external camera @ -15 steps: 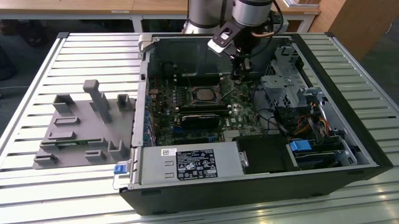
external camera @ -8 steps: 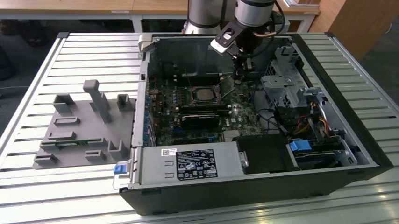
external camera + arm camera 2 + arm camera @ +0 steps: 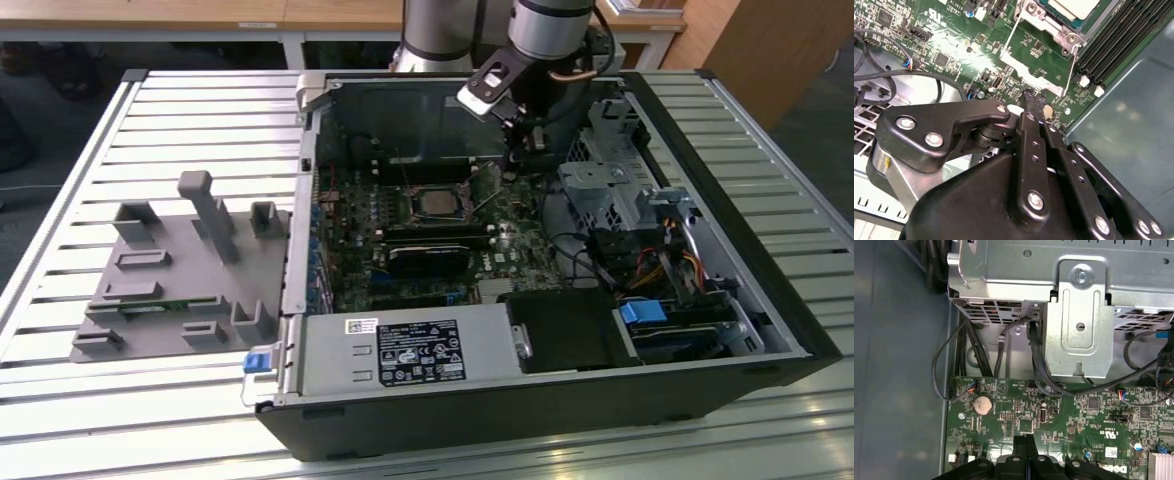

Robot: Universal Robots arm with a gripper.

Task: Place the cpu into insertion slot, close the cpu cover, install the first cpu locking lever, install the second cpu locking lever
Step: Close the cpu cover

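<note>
The cpu [image 3: 1074,7] shows its pale metal face inside the insertion slot [image 3: 437,203] on the green motherboard. The silvery cpu cover [image 3: 1046,24] stands open on my gripper's side of the chip. The cover's two thin sides reach from the socket toward my fingers; whether the locking levers are latched I cannot tell. My gripper [image 3: 1031,98] is shut with nothing between its black fingers. It hovers just above the board a short way from the socket, on the exterior view's right of it [image 3: 515,165]. In the first wrist view the fingertips [image 3: 1024,439] sit pressed together over the board.
The open computer case [image 3: 314,110] lies on a slatted metal table [image 3: 160,110]. A metal drive cage [image 3: 1079,315] with black cables [image 3: 1036,360] stands just beyond the gripper. Memory slots [image 3: 1114,40], a coin battery [image 3: 982,404], a black card [image 3: 427,258] and a grey fixture [image 3: 174,270] are nearby.
</note>
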